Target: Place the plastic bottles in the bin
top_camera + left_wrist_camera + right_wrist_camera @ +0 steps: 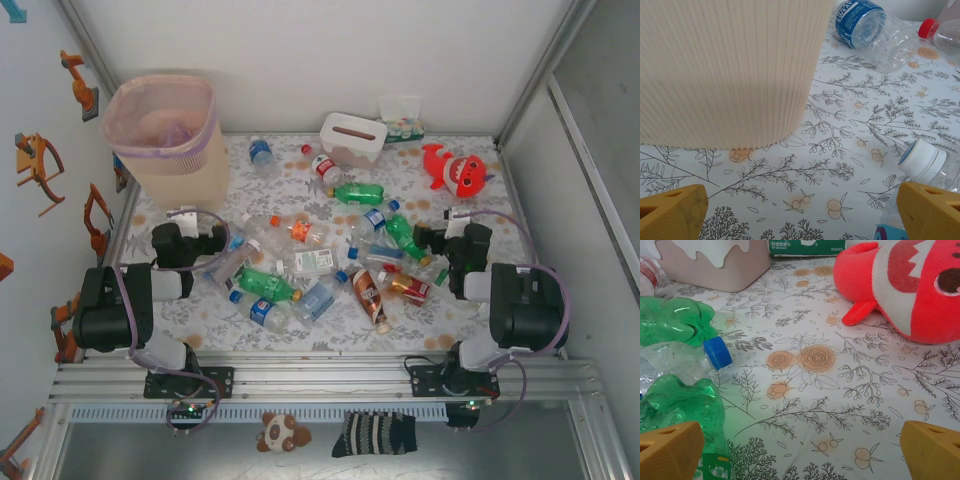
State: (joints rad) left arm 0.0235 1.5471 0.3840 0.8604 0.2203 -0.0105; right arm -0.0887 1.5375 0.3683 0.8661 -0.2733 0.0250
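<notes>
Plastic bottles (265, 283) lie strewn near the bin (190, 170); both arms' jaws stand wide and empty.
The left gripper (800, 215) faces the bin wall, a white-capped bottle (925, 161) just beside one finger; the right gripper (800, 452) has a green bottle (675, 410) just beside one finger.

Covering the table you see a white cloth (330, 335) printed with grey sprigs and orange blossoms. At the far edge, right of centre, stands a white-topped tissue box (353, 139) with a slot. Just beside it, toward the far right corner, is a white-and-green packet (402, 112). A red shark plush (455, 170) lies near the right edge, apart from both. Beyond the near edge you find a small brown-and-white plush toy (281, 432) beside a dark striped cloth (374, 433). Orange cut-outs (40, 160) mark the left wall.
</notes>
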